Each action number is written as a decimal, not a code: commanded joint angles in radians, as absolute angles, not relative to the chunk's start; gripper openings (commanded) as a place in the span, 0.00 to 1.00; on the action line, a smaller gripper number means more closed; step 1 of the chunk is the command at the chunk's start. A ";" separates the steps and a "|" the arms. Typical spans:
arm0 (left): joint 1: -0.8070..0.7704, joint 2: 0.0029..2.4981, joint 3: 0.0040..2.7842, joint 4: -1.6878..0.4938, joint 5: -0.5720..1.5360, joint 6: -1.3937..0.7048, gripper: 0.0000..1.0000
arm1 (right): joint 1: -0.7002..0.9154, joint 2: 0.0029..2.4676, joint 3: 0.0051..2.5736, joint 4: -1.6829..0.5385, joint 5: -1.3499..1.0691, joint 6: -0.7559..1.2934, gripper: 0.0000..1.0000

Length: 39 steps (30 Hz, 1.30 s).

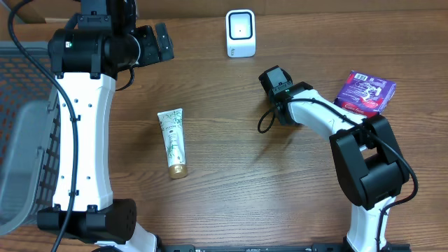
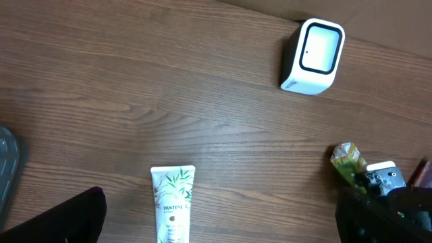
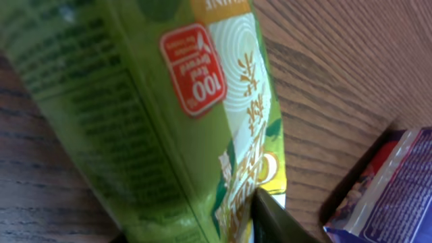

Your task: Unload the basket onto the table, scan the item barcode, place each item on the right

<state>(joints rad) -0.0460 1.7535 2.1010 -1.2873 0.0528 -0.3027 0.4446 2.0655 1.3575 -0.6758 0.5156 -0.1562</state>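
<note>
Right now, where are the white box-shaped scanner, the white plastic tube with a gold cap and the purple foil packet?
White box-shaped scanner (image 1: 241,33): overhead view, front window.
White plastic tube with a gold cap (image 1: 172,140): overhead view, mid body.
Purple foil packet (image 1: 365,92): overhead view, printed face centre.

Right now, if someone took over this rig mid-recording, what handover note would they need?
Left hand: open, empty, at the far left of the table.
Right hand: at the green packet, which fills its wrist view; firm grip not confirmed.
Scanner stands at the far edge. Pantene tube lies mid-table and purple packet at the right, both untouched.
Done: packet reached, not yet at the scanner.
Left: secure the packet and show its barcode to the scanner.
</note>
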 commanded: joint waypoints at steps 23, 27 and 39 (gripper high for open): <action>-0.053 1.754 2.109 -1.286 0.060 -0.284 1.00 | 0.268 2.072 1.476 -1.021 -0.775 -0.139 0.21; -0.053 1.754 2.109 -1.286 0.060 -0.284 1.00 | 0.261 2.072 1.441 -0.992 -0.668 -0.121 0.34; -0.053 1.754 2.109 -1.286 0.060 -0.284 1.00 | 0.253 2.070 1.550 -1.023 0.187 0.095 0.47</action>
<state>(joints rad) -0.0460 1.7535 2.1010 -1.2873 0.0528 -0.3031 0.2565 2.0808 1.5230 -1.0042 -0.1604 0.0402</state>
